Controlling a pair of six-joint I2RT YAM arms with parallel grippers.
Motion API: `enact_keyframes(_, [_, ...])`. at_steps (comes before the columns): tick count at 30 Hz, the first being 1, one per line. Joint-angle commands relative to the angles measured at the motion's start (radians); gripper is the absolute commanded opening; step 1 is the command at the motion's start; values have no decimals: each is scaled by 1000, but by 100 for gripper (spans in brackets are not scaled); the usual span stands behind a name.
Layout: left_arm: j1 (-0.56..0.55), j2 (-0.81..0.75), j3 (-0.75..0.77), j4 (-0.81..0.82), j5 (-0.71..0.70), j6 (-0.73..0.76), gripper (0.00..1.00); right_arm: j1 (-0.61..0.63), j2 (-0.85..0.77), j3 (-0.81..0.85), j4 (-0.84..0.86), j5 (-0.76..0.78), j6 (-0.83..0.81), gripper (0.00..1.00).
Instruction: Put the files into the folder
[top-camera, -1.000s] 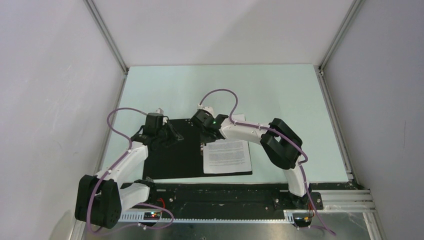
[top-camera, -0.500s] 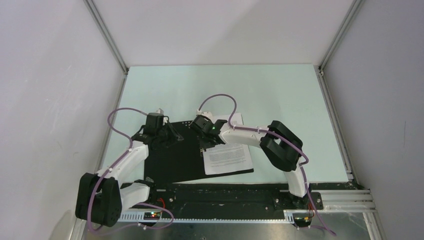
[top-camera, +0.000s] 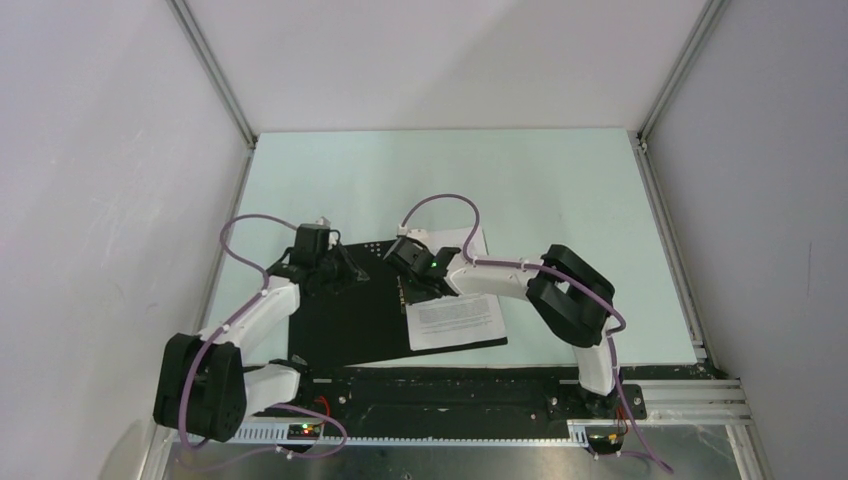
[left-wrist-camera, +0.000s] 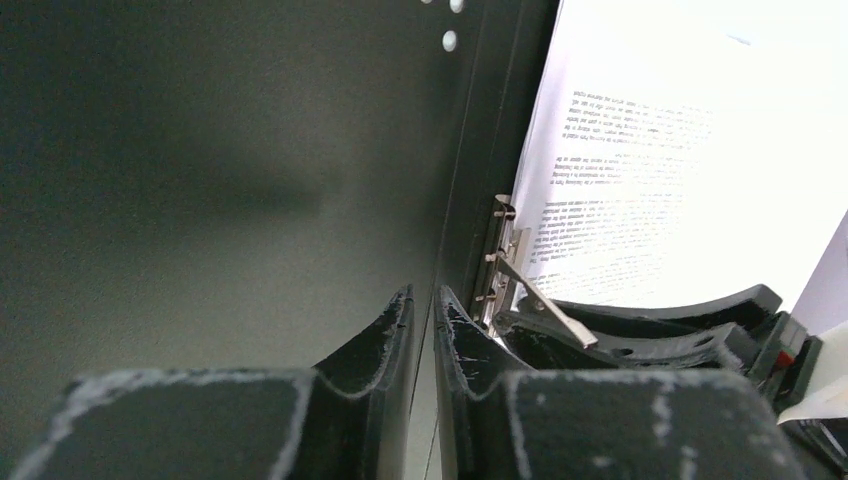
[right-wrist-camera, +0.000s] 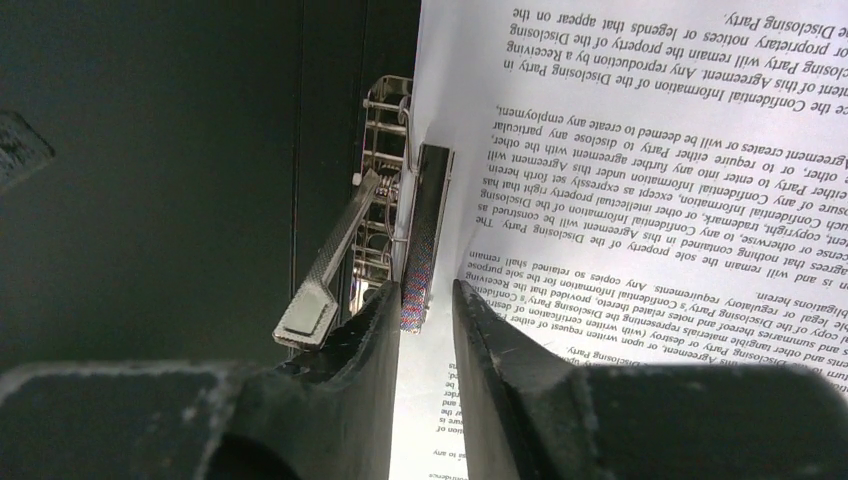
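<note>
**Two hands meet at the spine of an open folder**

One pale green worktop (top-camera: 560, 190) fills the booth, with grey walls (top-camera: 110, 150) on three sides. Near its front edge the folder (top-camera: 345, 320) lies open and flat, black inside facing up. A row of small white dots runs along its far edge.

The files (top-camera: 455, 320) lie on the folder's right half, slightly askew, their left edge at the spine. The right arm (top-camera: 500, 275) reaches across their upper part and hides it. A white corner shows beyond the arm.

In the right wrist view the print reads upside down. I can make out "the Confidential Information of the Disclosing Party", "this Agreement" and "Receiving". Smaller lines blur out.

Purple cables (top-camera: 235, 235) loop up from both arms.

The left hand (top-camera: 345, 272) is low over the folder's left half, near the far edge. Its fingers (left-wrist-camera: 385, 335) are drawn almost together, with only a slit between them and nothing seen in it.

The right hand (top-camera: 408, 285) is at the spine, its fingers (right-wrist-camera: 480, 320) a little apart on either side of the end of the metal clip (right-wrist-camera: 425, 230). A sliver of white paper shows beside the clip's bar, so they do not pinch it. The clip's lever (right-wrist-camera: 325, 270) stands raised, just left of the bar.
</note>
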Motion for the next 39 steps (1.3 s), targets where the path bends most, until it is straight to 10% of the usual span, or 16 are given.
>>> enact_keyframes(1, [8, 8, 54, 27, 21, -3, 17, 16, -54, -26, 17, 20, -10, 32])
enact_keyframes(25, [8, 14, 65, 27, 41, 0, 18, 33, -291, -66, -40, 8, -3, 37])
enact_keyframes(39, [13, -99, 14, 8, -17, 23, 25, 35, 53, 370, -267, 109, -134, 37])
